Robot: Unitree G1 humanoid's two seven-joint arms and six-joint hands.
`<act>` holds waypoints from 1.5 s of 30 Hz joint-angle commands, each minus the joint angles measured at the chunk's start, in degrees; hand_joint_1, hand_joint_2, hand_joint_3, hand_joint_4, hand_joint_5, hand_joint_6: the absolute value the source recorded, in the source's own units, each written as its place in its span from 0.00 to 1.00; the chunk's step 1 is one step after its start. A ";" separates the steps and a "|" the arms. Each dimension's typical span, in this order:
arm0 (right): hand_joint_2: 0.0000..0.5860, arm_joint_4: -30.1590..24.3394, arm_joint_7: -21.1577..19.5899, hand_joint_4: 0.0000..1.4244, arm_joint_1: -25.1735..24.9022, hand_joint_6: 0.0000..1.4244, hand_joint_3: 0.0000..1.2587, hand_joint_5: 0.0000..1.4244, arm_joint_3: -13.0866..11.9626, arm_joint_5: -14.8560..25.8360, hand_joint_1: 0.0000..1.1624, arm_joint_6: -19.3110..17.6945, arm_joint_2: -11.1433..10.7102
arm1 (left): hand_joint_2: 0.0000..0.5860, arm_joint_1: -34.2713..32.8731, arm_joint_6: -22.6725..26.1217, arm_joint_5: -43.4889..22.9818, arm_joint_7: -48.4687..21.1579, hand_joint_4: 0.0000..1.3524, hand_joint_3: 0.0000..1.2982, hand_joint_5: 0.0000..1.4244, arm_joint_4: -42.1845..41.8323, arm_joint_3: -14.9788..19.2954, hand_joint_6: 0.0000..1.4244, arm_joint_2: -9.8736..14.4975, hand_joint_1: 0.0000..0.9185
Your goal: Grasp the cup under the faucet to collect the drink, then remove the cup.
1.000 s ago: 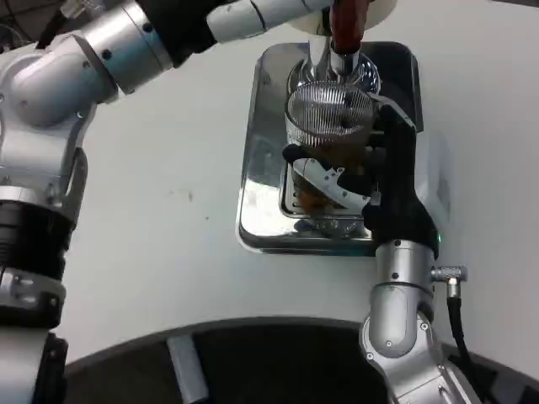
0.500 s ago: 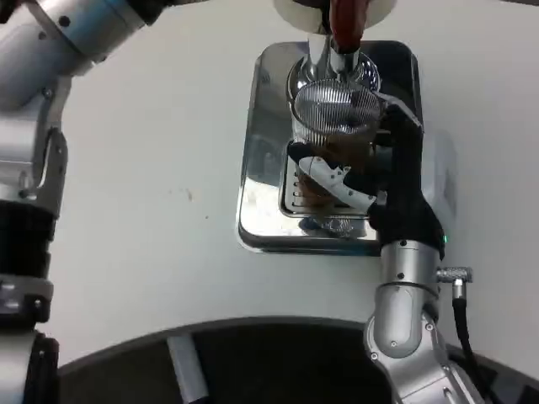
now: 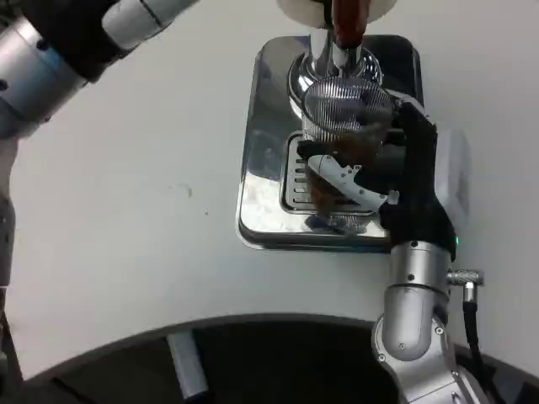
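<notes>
I see a shiny metal drip tray (image 3: 261, 181) lying on the white surface (image 3: 152, 236), its slotted grate (image 3: 296, 181) set in the middle. A dark curved edge (image 3: 253, 337) borders the surface nearest me.

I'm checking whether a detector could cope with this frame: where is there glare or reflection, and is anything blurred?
Head view: the chrome drip tray mirrors bright patches along its left side; the ribbed clear cup held by the right hand glints at its rim, brown drink showing through; the left forearm at top left looks softly blurred; the white table is evenly lit.
</notes>
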 commanded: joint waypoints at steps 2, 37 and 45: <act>0.25 -2.90 -0.02 0.51 2.82 0.61 0.50 0.63 -0.29 0.20 0.88 -0.57 -0.17 | 0.22 8.01 2.24 -1.90 0.76 0.16 0.17 0.20 -5.79 2.54 0.20 2.17 0.00; 0.19 -24.48 6.07 0.62 17.23 0.79 0.61 0.74 -1.06 -0.06 0.87 0.19 -1.58 | 0.22 30.76 1.32 1.01 6.06 0.17 0.19 0.21 -12.83 9.72 0.20 4.12 0.00; 0.19 -31.42 9.51 0.64 23.09 0.82 0.63 0.77 -1.33 0.05 0.87 -0.28 -2.19 | 0.22 34.99 -0.03 4.06 7.24 0.15 0.17 0.18 -12.76 9.14 0.17 4.27 0.00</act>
